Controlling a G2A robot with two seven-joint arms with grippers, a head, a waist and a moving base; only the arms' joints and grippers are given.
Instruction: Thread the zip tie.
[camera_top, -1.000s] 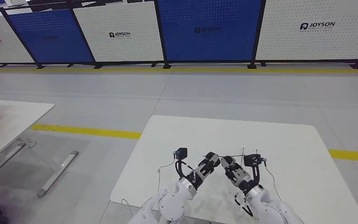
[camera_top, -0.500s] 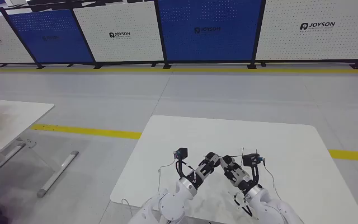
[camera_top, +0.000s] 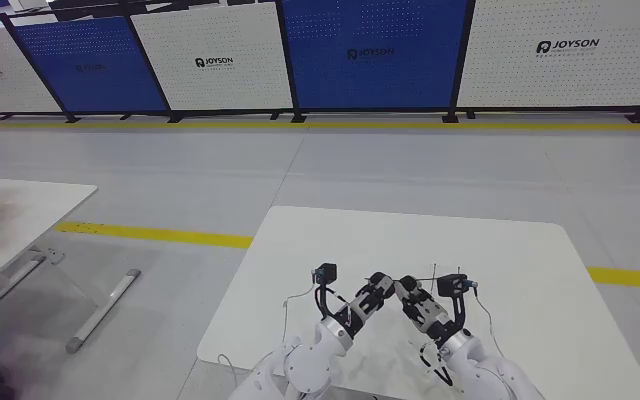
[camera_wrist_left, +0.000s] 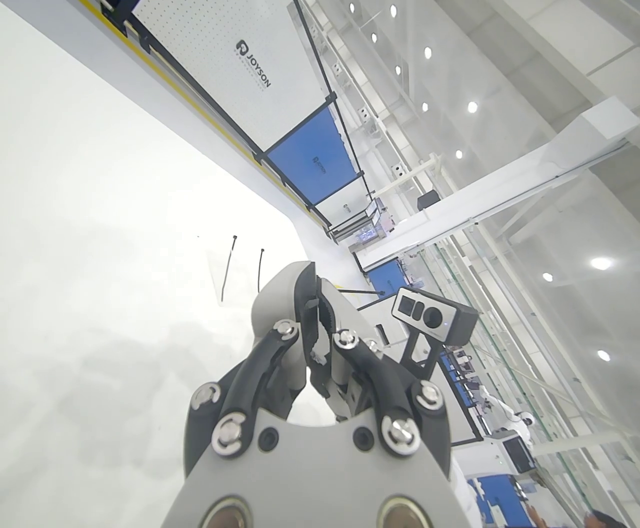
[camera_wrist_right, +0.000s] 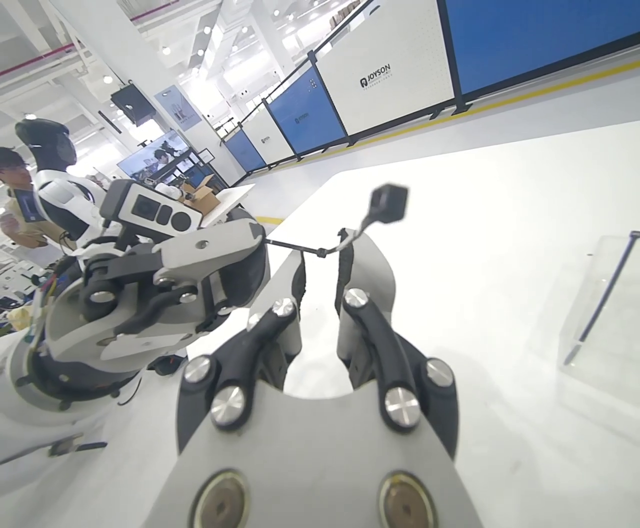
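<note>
Near edge of the white table (camera_top: 330, 240): at left, the L gripper (camera_wrist_left: 312, 296) has its fingers pinched shut on a thin black zip tie (camera_wrist_right: 292, 246), held above the tabletop. The tie runs across to the R gripper (camera_wrist_right: 322, 262), which faces the L one almost tip to tip at the table's front middle. The tie's head end sits betw. the R fingertips. These stand slightly apart, w/ white table showing thru the gap; can't tell whether they touch the tie. Further right, beside the R arm, a clear acrylic tray (camera_wrist_right: 567, 325) holds spare zip ties (camera_wrist_left: 227, 267) standing upright, apart from both grippers.
</note>
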